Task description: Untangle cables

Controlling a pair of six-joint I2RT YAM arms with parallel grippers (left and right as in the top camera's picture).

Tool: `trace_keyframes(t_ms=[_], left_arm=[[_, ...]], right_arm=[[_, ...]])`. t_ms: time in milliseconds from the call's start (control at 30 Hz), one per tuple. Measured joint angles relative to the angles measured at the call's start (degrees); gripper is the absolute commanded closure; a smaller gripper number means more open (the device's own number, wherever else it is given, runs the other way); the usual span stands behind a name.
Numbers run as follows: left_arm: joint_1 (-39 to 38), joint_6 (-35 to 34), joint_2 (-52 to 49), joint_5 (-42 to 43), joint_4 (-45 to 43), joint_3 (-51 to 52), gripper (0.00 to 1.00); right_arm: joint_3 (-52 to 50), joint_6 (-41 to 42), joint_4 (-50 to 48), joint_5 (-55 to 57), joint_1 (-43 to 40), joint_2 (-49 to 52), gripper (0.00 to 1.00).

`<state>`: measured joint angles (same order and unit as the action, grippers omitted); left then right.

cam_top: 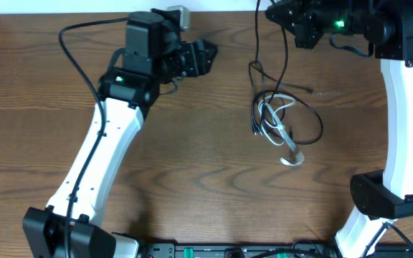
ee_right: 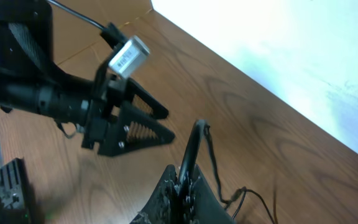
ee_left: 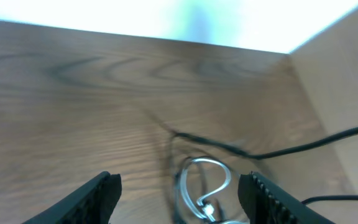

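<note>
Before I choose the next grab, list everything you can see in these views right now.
Brown wood-grain table: one, brown, fills the overhead view.
Thin black cables: a few looped together, exact count unclear, black, hanging in the air right of centre; one strand runs up into the right gripper.
Thin white-grey cable: one, white-grey, hanging in the same tangle, on its near side.
Left arm: one, white and black, left side of the table.
Left gripper: one, black, open and empty, left of the tangle.
Right arm: one, white and black, right edge.
Right gripper: one, black, shut on a black cable strand.
</note>
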<state>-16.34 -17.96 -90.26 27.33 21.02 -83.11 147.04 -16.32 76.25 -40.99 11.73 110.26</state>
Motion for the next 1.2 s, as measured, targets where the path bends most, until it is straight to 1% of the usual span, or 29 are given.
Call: trace_keyframes(t_ms=[233,367,533,633,833,933,1200], left_arm=[[-3.52,-0.04,-4.39,5.44,-7.72,-0.17,0.31],[-4.07,-0.22,-7.65,8.66,-12.22,-0.17,0.29],[-4.04,-0.20,-8.33,11.82,-17.75,-0.20,0.29],[-4.24,-0.22,-8.31,13.18,-18.93,-0.22,0.28],[-6.08,-0.22,-8.33,13.64,-19.50,-0.22,0.28],[-7.76,-0.20,-8.48,12.55,-20.02,-0.22,0.28],[-11.30,-0.20,-11.26,6.97,-26.91,-0.22,0.28]], right_arm=[[0.00,0.00,0.90,-0.59,0.00,-0.02,0.99],[0.00,0.00,1.11,-0.61,0.00,-0.02,0.99],[0.00,0.00,1.38,-0.63,0.00,-0.02,0.99],[0.00,0.00,1.62,-0.63,0.00,-0.02,0.99],[0.00,0.00,2.08,-0.63,0.00,-0.02,0.99],[0.00,0.00,2.29,-0.63,0.00,-0.02,0.99],[0.00,0.00,2.82,-0.63,0.00,-0.02,0.99]])
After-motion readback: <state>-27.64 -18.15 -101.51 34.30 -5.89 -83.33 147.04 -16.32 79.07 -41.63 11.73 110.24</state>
